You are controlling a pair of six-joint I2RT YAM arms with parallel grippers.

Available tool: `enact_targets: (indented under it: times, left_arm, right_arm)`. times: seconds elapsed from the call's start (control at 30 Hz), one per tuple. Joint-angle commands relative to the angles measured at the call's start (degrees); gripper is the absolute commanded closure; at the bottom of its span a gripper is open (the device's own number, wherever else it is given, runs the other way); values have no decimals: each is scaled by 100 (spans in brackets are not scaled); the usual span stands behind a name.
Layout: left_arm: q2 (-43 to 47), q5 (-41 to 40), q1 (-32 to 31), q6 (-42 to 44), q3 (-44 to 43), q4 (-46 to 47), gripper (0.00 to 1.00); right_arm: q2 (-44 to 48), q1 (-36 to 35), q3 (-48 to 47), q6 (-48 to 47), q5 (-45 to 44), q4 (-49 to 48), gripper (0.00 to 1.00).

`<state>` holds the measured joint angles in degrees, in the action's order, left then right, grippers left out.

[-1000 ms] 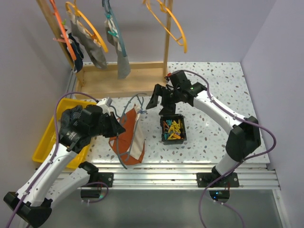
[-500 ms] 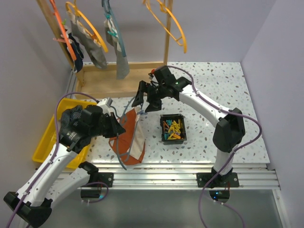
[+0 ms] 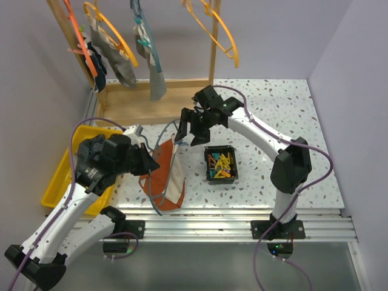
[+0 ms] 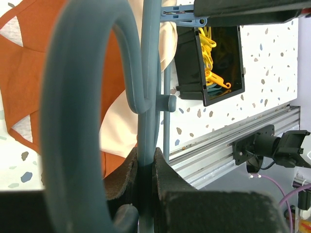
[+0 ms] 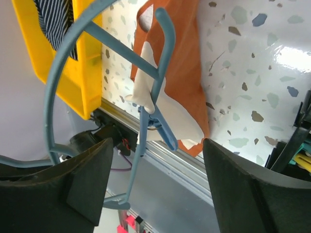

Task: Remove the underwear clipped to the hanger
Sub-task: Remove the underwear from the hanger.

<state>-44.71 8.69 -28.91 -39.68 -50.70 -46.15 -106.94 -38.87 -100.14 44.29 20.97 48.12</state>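
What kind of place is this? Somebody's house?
Probably a robot lab bench dressed as a laundry corner: arms bolted to a metal rail, a wooden rack of hangers, a box of clips.

Left gripper [image 3: 153, 162] is pinched tight around 8 o'clock; right arm arcs in from 4 o'clock, right gripper [image 3: 189, 130] spread wide near centre.

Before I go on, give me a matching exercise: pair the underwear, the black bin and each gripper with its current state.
1. rust-brown underwear
2. black bin
3. left gripper
4. right gripper

A. holds coloured clips
B. fingers shut on the blue hanger
C. fingers open
D. clipped to the hanger

Pairs: 1-D, 2-A, 3-B, 4-C
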Motion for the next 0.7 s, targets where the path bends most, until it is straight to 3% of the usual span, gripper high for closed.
enact_targets:
  times: [0.0,0.07,0.2,0.23,0.3,0.33,0.57,0.67]
  left_arm:
    - [-20,-34,25,110,-89,282,100]
    - [-38,-25,25,118,-98,308,100]
    - [-56,-25,17,136,-116,326,100]
    - [-47,-25,17,136,-116,309,100]
    - [-29,-77,17,136,-133,265,100]
    - [-20,-95,17,145,-133,230,100]
    - [94,-262,17,92,-19,107,100]
    - [76,-420,17,92,-89,19,100]
  right_arm:
    - [173,-6,292,192,572,-467,26]
    - [173,-6,617,447,845,-794,29]
    - [112,-15,829,808,1197,-1550,48]
    - [85,-6,847,879,1242,-1673,67]
    - [103,-6,829,1011,1278,-1823,86]
    - [120,-6,803,1020,1278,-1824,100]
    - [585,187,1145,906,1462,-1815,100]
    - [954,371,1347,591,1270,-1342,100]
